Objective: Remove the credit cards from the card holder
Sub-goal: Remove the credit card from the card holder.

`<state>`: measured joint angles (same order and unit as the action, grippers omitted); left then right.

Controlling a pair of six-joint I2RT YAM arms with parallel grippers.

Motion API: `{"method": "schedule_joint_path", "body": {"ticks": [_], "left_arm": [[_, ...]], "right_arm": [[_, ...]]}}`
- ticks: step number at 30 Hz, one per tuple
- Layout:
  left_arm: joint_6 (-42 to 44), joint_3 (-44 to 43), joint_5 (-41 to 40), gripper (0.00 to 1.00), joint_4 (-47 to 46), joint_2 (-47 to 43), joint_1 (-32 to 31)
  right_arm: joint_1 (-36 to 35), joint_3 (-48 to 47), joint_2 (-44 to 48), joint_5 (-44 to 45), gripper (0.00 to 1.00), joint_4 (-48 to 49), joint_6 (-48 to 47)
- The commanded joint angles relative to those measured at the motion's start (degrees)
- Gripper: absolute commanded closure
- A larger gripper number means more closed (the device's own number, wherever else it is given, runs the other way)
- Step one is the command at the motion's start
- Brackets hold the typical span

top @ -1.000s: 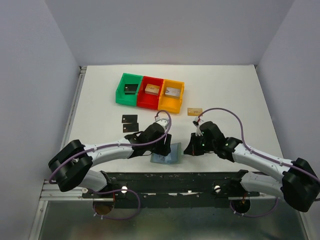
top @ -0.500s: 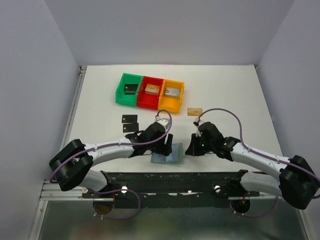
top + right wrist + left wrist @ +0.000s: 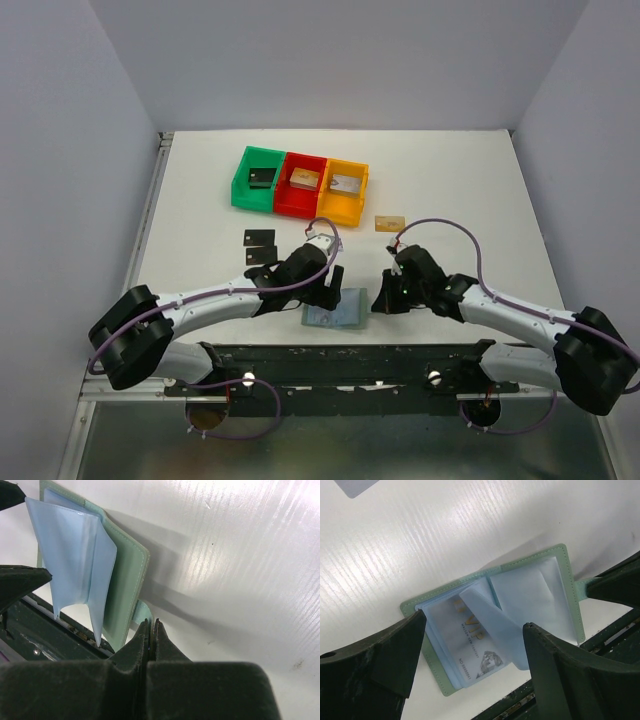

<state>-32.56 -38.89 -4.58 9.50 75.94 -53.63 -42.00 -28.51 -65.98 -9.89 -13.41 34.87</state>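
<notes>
Directly beneath the left jaws, which stood wide apart with nothing between them, lay the card holder (image 3: 540, 595). It was opened flat on the worktop (image 3: 450, 180) at the near edge, between the two arms. One finger (image 3: 375, 655) hung over the holder's left edge and the other over its right half, so the line between them crossed the spine rather than ran along it. Under that gap sat the one card plainly seen inside, a pale VIP card (image 3: 470, 640) in the left-hand sleeves. A loose sleeve leaf (image 3: 495, 622) curled up over its right part. Which edge of the card's pocket was open could not be made out from the wrist view.

At the holder's right edge the right jaws were pressed together. They appeared to be pinching the little closing tab (image 3: 141, 614), which would pin the holder in place.

The left arm (image 3: 230, 295) was therefore the nearer one, right above the card, while the right arm (image 3: 500, 308) anchored from the right. As a judgement, the coming move would need the left jaws to drop onto the card's exposed edge, clear of the leaf. They would then draw it away from the held tab.

Farther out, two black cards (image 3: 260, 238) lay on the worktop to the far left of the holder. A gold-tan card (image 3: 389, 223) lay to the far right, well apart. Beyond them stood the coloured bins (image 3: 300, 182).
</notes>
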Motion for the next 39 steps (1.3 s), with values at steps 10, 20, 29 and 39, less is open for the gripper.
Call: {"method": "schedule_joint_path", "body": {"ticks": [10, 20, 29, 39], "left_arm": [[0.8, -1.0, 2.2, 0.08, -2.1, 0.6, -0.4], [3.0, -3.9, 12.4, 0.14, -6.1, 5.3, -2.0], [4.3, -6.7, 16.2, 0.15, -6.2, 9.6, -2.5], [4.4, -7.8, 12.2, 0.14, -5.5, 5.7, -2.4]], "right_arm": [[0.3, 1.4, -0.6, 1.2, 1.00, 0.5, 0.6], [0.5, 2.1, -0.2, 1.0, 1.00, 0.8, 0.8], [0.5, 2.3, 2.3, 3.3, 0.86, -0.8, 1.9], [0.5, -2.2, 8.0, 7.7, 0.47, -8.6, 2.1]]}}
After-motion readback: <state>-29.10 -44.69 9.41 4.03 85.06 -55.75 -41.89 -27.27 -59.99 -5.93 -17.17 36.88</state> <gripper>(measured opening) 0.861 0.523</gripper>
